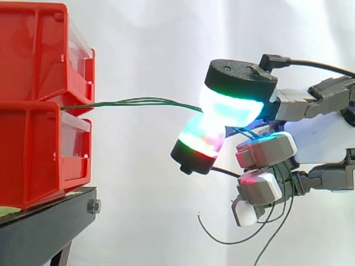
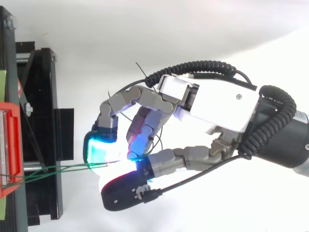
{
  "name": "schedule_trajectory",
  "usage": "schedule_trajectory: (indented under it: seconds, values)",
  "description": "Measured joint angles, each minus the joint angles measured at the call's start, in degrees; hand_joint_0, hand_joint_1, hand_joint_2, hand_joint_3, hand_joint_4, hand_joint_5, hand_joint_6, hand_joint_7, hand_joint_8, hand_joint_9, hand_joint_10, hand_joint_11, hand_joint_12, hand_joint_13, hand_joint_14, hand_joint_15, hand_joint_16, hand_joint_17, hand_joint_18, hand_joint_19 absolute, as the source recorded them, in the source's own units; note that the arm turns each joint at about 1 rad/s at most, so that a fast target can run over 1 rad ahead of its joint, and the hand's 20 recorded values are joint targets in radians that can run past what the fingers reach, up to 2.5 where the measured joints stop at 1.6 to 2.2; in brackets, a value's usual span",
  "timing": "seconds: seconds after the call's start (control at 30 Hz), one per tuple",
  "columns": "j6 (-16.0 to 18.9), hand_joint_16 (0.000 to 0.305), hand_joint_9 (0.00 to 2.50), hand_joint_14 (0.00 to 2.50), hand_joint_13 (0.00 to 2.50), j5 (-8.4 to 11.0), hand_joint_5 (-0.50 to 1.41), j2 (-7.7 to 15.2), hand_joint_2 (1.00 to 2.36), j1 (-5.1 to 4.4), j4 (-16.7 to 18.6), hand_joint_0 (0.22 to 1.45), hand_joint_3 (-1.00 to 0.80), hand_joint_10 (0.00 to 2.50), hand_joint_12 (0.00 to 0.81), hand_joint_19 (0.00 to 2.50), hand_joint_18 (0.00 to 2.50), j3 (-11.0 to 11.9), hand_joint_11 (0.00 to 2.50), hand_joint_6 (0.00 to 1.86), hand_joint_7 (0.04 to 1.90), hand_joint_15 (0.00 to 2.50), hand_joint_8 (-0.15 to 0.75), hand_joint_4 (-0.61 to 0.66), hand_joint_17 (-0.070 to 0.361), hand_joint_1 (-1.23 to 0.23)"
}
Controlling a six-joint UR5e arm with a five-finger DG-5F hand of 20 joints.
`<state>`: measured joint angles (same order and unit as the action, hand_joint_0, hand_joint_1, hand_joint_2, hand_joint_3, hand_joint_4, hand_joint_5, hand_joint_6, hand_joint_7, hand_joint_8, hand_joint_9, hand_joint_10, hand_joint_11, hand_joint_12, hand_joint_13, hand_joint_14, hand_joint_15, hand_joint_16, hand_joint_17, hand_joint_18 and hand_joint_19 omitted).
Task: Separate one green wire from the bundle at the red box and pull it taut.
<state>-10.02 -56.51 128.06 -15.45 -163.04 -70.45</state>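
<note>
Thin green wires [image 1: 133,101] run level from the gap between the two stacked red boxes [image 1: 39,105] to my hand [image 1: 288,149] on the right. The strands lie close together and stretch almost straight. My hand pinches them between two glowing pads [image 1: 230,108], one above and one below. Past the pinch, loose wire ends [image 1: 266,233] hang down in curls under the curled fingers. From above, the wires [image 2: 53,169] cross from the red box [image 2: 9,150] at the left edge to the pinching pads [image 2: 104,150].
The red boxes stand on a black stand [image 1: 50,221] at the left. Its black frame [image 2: 41,121] lies under the wires in the top view. A white curtain fills the background, with open room around my hand.
</note>
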Motion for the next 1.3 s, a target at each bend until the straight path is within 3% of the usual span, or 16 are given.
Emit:
schedule_trajectory:
  seconds: [0.13, 0.37, 0.47, 0.63, 0.87, 1.03, 1.3]
  values:
    - [0.00, 0.056, 1.39, 0.03, 1.19, 0.00, -0.16, 0.00, 1.00, 0.00, 0.00, 0.59, -0.50, 0.03, 0.344, 0.75, 0.78, 0.01, 1.17, 0.91, 1.01, 0.88, 0.256, 0.07, 0.125, -0.59]
    - [0.00, 0.061, 1.38, 0.03, 1.20, -0.04, -0.15, 0.00, 1.00, 0.14, 0.00, 0.52, -0.50, 0.03, 0.373, 0.77, 0.81, 0.02, 1.09, 0.89, 1.02, 0.86, 0.292, 0.11, 0.137, -0.54]
    - [0.00, 0.059, 1.37, 0.03, 1.19, -0.05, -0.16, 0.00, 1.00, 0.21, 0.00, 0.56, -0.50, 0.03, 0.364, 0.77, 0.79, 0.01, 1.07, 0.88, 1.03, 0.87, 0.284, 0.10, 0.133, -0.56]
    - [0.00, 0.058, 1.33, 0.03, 1.16, -0.01, -0.16, 0.00, 1.02, 0.23, 0.00, 0.61, -0.26, 0.03, 0.357, 0.78, 0.78, 0.00, 1.08, 0.89, 1.11, 0.87, 0.288, 0.10, 0.129, -0.68]
    - [0.00, 0.058, 1.30, 0.03, 1.15, 0.00, -0.16, 0.01, 1.03, 0.25, 0.00, 0.64, -0.15, 0.03, 0.350, 0.75, 0.78, 0.00, 1.08, 0.91, 1.11, 0.86, 0.289, 0.04, 0.130, -0.75]
    - [0.00, 0.057, 1.25, 0.03, 1.12, 0.00, -0.17, 0.00, 1.03, 0.25, 0.00, 0.68, -0.19, 0.03, 0.346, 0.74, 0.76, 0.00, 1.07, 0.92, 1.08, 0.85, 0.276, -0.01, 0.127, -0.80]
    - [0.04, 0.055, 1.24, 0.03, 1.10, -0.08, -0.18, 0.00, 1.01, 0.39, 0.00, 0.74, -0.44, 0.03, 0.337, 0.72, 0.74, 0.02, 1.08, 0.91, 1.07, 0.84, 0.271, 0.00, 0.124, -0.82]
